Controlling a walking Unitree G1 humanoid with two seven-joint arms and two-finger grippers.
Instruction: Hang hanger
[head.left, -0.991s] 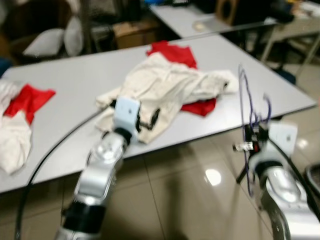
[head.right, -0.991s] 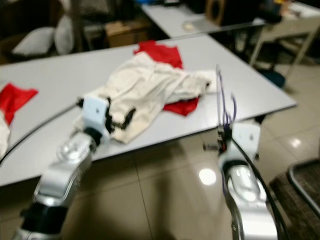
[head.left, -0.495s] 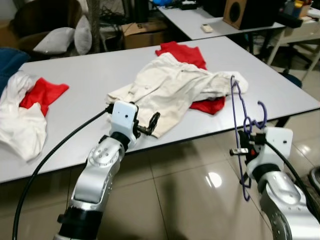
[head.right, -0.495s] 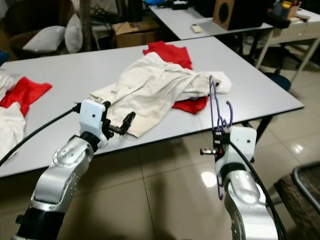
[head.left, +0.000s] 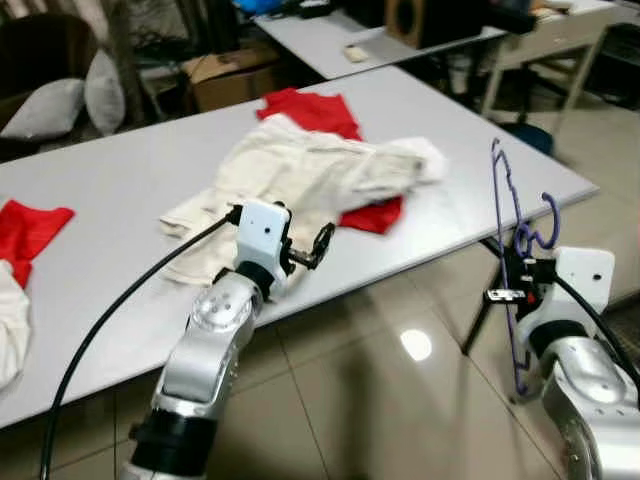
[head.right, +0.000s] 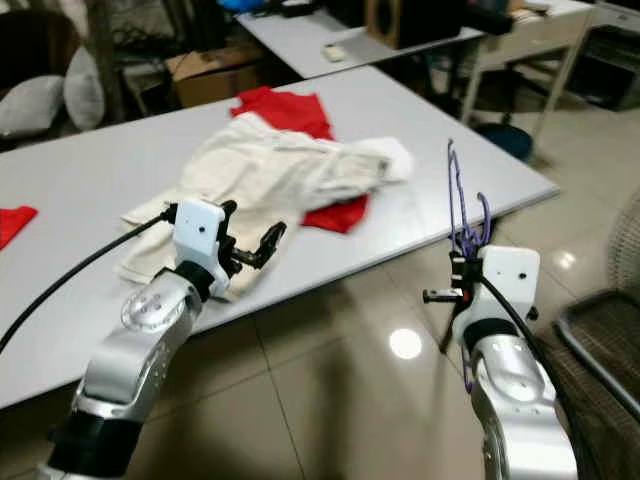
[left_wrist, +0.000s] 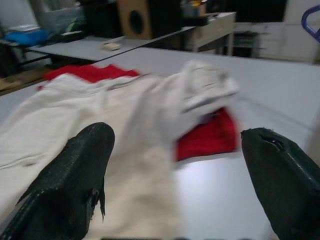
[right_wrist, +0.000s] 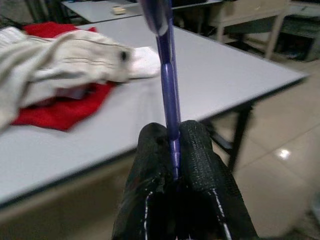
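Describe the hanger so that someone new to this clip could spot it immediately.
Start at the long grey table with the cream garment heaped on it, then look past its right-hand end, above the tiled floor. There the right gripper pinches a thin blue-purple hanger held roughly upright, its hook curling beside the wrist. It is the one slender wire shape among soft cloth.

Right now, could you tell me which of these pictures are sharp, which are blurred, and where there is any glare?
Left and right eye views: fairly sharp, with a bright lamp glare on the glossy floor. Left wrist view: the cream garment is smeared but the near fingers are fairly sharp. Right wrist view: the purple hanger and the fingers gripping it are sharp, the table behind softer.
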